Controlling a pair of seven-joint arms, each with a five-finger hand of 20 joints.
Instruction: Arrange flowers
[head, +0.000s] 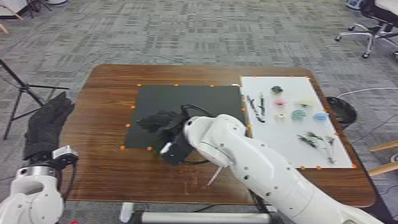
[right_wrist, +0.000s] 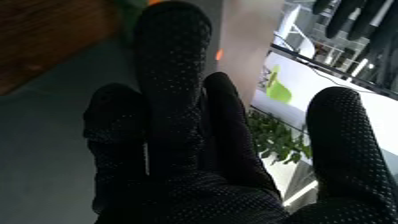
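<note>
On the brown table, flowers are laid out right, on white paper; over the black mat the right hand is held straight-fingered, a green leafy stem gripped — placing seems under way.

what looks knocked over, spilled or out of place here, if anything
Nothing clearly stands out: the small flower heads lie spaced apart on the white sheet, flat beside the black mat, with no spill visible.
</note>
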